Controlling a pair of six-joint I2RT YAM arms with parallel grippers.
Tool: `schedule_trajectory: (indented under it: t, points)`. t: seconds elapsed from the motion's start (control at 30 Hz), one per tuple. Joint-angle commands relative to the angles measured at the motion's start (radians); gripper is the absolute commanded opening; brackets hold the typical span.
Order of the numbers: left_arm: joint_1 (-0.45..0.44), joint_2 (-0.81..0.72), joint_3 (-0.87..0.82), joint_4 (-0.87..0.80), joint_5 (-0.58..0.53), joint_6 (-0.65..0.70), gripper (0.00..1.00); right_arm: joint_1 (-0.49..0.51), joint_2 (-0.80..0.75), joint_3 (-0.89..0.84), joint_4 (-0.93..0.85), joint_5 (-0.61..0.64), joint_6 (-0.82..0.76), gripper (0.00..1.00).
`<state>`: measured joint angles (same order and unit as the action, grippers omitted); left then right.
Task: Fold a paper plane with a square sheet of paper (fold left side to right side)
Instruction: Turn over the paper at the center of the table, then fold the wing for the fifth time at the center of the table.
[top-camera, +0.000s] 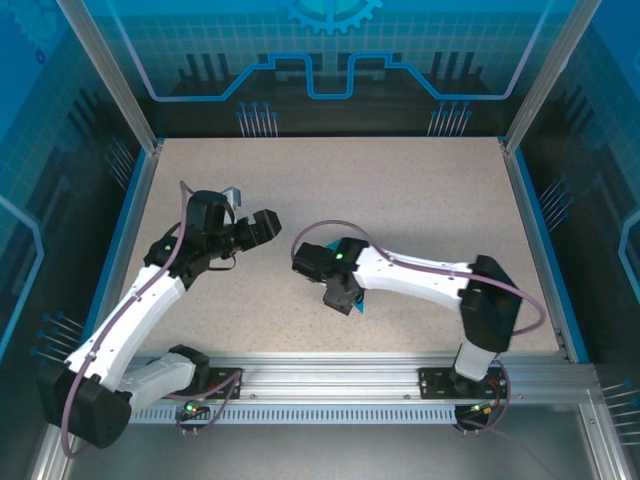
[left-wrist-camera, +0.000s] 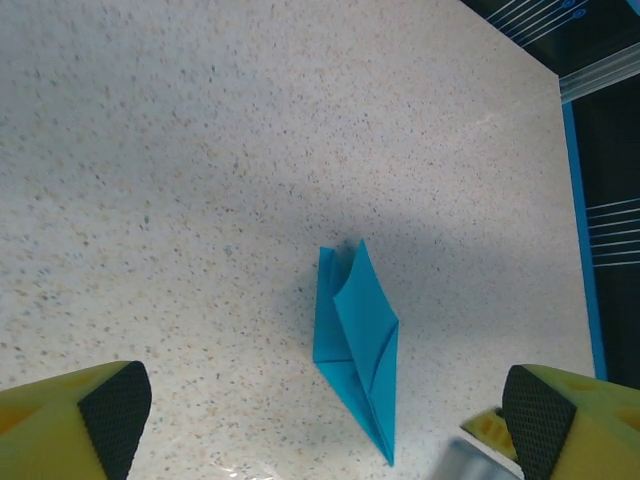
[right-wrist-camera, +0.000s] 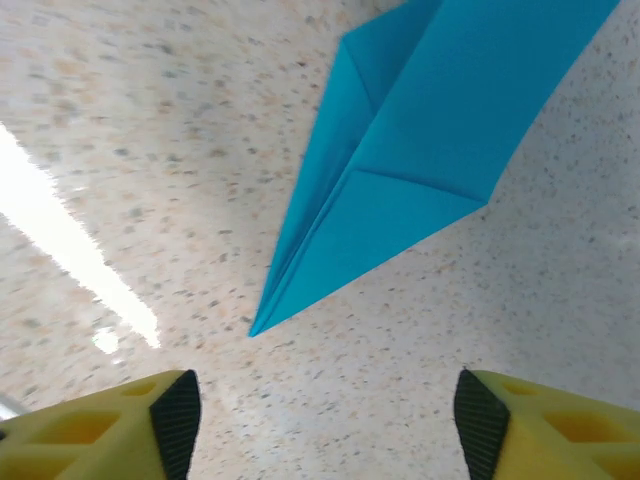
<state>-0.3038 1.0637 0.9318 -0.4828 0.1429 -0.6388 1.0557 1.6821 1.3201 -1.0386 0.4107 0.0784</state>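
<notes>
The square sheet of paper lies flat on the table, folded into a slim teal-blue dart, the paper plane (left-wrist-camera: 358, 345). Its layered creases show and its point faces the near fingers. In the top view a small teal corner of the plane (top-camera: 361, 304) peeks out beside my right gripper (top-camera: 340, 296), which hangs just over it. In the right wrist view the plane (right-wrist-camera: 420, 150) lies ahead of my right gripper (right-wrist-camera: 330, 425), which is open and holds nothing. My left gripper (left-wrist-camera: 327, 412) is open and empty, raised to the left of the plane (top-camera: 262, 226).
The speckled beige table (top-camera: 400, 190) is bounded by blue edging and aluminium frame posts. A slotted rail (top-camera: 330, 375) runs along the near edge by the arm bases. A blurred grey and yellow part (left-wrist-camera: 478, 450) shows at the lower right of the left wrist view.
</notes>
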Motion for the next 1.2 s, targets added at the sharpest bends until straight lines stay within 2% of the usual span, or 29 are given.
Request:
schedule_trajectory:
  t: [0.0,0.23,0.37,0.5,0.63,0.83,1.0,1.17]
  points:
    - [0.012,0.044,-0.042,0.084,0.132,-0.061,0.92,-0.036,-0.095,-0.074,0.066,-0.132,0.022,0.73]
    - [0.004,0.204,-0.095,0.224,0.291,-0.126,0.89,-0.234,-0.337,-0.226,0.28,-0.353,0.111,0.77]
    - [-0.026,0.312,-0.086,0.286,0.338,-0.14,0.88,-0.353,-0.43,-0.289,0.402,-0.446,0.156,0.86]
    - [-0.082,0.418,-0.036,0.315,0.356,-0.129,0.88,-0.449,-0.47,-0.323,0.48,-0.494,0.202,0.99]
    - [-0.135,0.559,0.028,0.324,0.361,-0.124,0.86,-0.526,-0.474,-0.345,0.548,-0.562,0.253,1.0]
    - [-0.154,0.697,0.063,0.408,0.389,-0.151,0.84,-0.564,-0.484,-0.401,0.642,-0.532,0.351,1.0]
    - [-0.161,0.772,0.118,0.409,0.426,-0.104,0.73,-0.579,-0.485,-0.464,0.729,-0.523,0.391,1.0]
    - [-0.16,0.82,0.147,0.427,0.466,-0.043,0.52,-0.593,-0.471,-0.505,0.802,-0.527,0.371,1.0]
